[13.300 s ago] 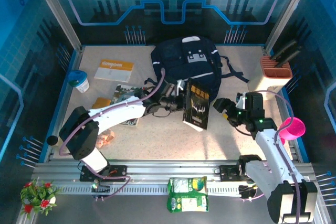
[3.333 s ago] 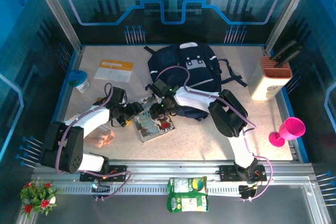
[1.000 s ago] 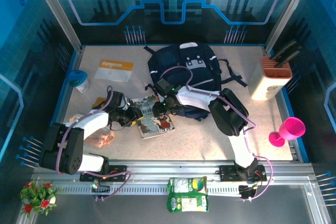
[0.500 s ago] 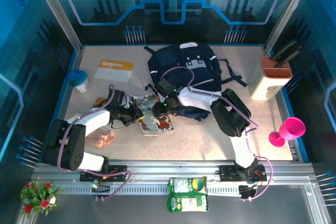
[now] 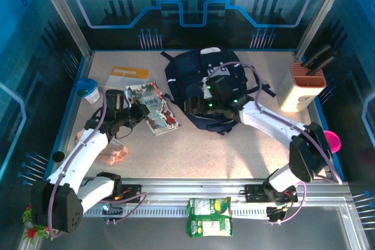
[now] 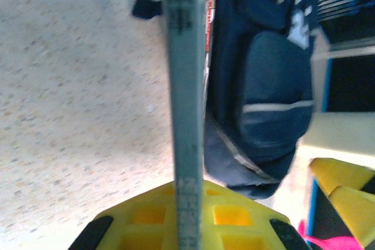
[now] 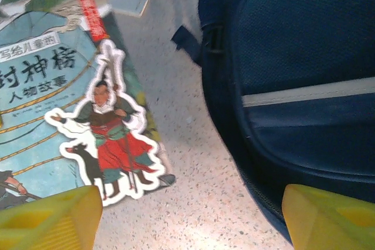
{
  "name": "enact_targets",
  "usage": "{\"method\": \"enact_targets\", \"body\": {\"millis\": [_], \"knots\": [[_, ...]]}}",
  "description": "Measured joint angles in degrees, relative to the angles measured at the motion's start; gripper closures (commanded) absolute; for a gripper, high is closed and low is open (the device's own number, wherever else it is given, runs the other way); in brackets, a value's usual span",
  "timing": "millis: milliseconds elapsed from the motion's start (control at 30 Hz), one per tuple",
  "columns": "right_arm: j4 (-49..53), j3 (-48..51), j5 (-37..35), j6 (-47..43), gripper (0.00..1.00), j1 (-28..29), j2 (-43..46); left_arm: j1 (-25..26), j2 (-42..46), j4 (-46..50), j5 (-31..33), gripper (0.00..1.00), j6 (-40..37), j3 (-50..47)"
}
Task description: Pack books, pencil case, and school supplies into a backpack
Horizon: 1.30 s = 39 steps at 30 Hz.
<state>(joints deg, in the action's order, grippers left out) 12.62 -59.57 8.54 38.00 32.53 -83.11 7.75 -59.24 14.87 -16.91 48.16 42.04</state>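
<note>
The navy backpack (image 5: 212, 74) lies at the table's back centre. My left gripper (image 5: 136, 111) is shut on the left edge of a book (image 5: 153, 105) with a pale cover and a red-and-black figure, holding it left of the backpack. In the left wrist view the book (image 6: 184, 86) shows edge-on between my yellow fingers (image 6: 234, 215), with the backpack (image 6: 263, 86) behind it. My right gripper (image 5: 190, 108) hovers open over the backpack's near left corner. In the right wrist view, bare table lies between its fingertips (image 7: 328, 218), with the book (image 7: 58, 98) at left and the backpack (image 7: 304, 57) at right.
An orange-and-white booklet (image 5: 130, 73) and a blue-lidded cup (image 5: 88, 89) lie at the back left. A pink object (image 5: 114, 153) lies by the left arm. A knife block (image 5: 307, 83) and a pink goblet (image 5: 333, 140) stand at the right.
The left gripper has shut on the book and carried it back and to the left. The right gripper has let go, opened wider and pulled right to the backpack.
</note>
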Motion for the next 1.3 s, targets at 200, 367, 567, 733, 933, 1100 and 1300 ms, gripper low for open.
{"method": "enact_targets", "body": {"millis": [200,367,567,733,933,1100,1300], "knots": [[-11.6,11.0,9.2,10.9,0.09,-9.0,5.0,3.1,-5.2,-20.1,0.9,1.00,13.5,-1.2],[-22.5,16.1,14.9,21.0,0.06,-11.8,5.8,8.8,-12.8,-34.4,3.1,1.00,21.2,-1.7],[-36.5,19.6,19.0,32.9,0.06,-12.6,4.9,12.7,-20.0,-47.0,4.7,1.00,27.2,-1.7],[-45.4,20.0,20.7,39.7,0.09,-12.6,1.3,14.6,-23.1,-52.4,5.3,1.00,29.8,-1.7],[-51.0,19.5,21.6,44.0,0.27,-11.3,-3.1,15.7,-25.2,-55.7,5.3,1.00,31.5,-1.7],[-55.5,17.9,22.1,46.3,0.43,-10.1,-6.8,15.8,-25.3,-57.3,5.3,1.00,31.5,-1.7],[-59.0,17.7,22.1,47.6,0.65,-9.7,-8.2,15.8,-25.3,-57.6,5.3,1.00,31.5,-1.6]]}}
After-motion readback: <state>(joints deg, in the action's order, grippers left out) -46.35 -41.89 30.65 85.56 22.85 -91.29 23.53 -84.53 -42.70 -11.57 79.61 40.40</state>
